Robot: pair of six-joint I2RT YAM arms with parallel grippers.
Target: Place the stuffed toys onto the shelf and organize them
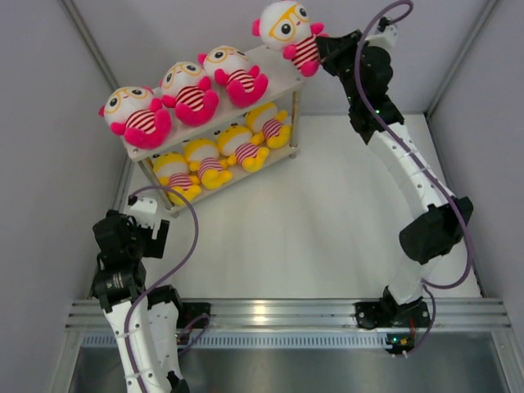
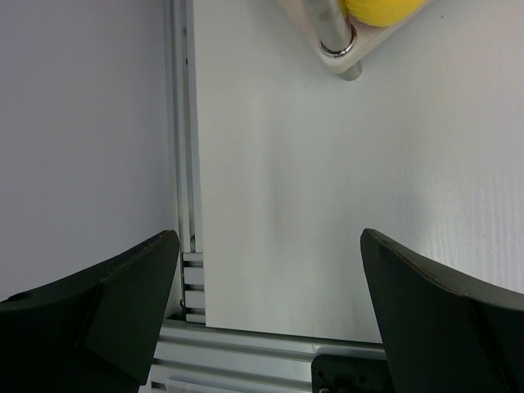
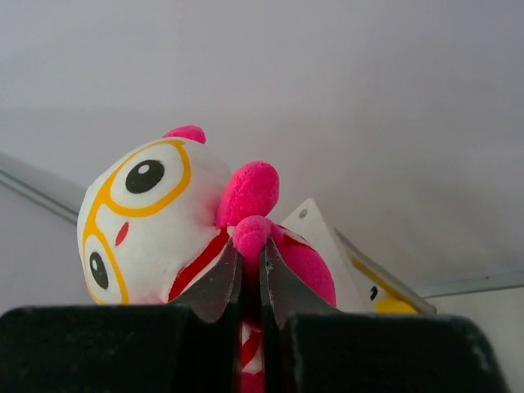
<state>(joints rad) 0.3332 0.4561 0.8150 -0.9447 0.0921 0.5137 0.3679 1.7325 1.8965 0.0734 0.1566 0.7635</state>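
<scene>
We have the right tool [image 3: 248, 254] clamped on a pink limb of the 4th pink toy [image 1: 288, 31]. The thin pinch leaves the big head and striped belly hanging free of the jaws. That suits a drop onto a narrow board, since nothing bulky sits between the toy and its landing spot.

The toy hangs in the air at the far right end of the shelf [image 1: 284, 75], over the only bare stretch of the top board. It is not yet touching the board. The row of 3 pink toys [image 1: 190, 92] fills the rest of that tier, faces up and shoulder to shoulder. The 4 yellow toys [image 1: 206, 157] line the lower board, so the sorting by colour is plain and this is the last gap.

We judge the task nearly done: the toy needs lowering beside its neighbour before release, or it may roll off the open end.

Our left tool [image 2: 270, 237] has its jaws wide apart and holds nothing. It sits low over the surface [image 1: 327, 213] near the shelf's corner post [image 2: 332, 33], out of the way
</scene>
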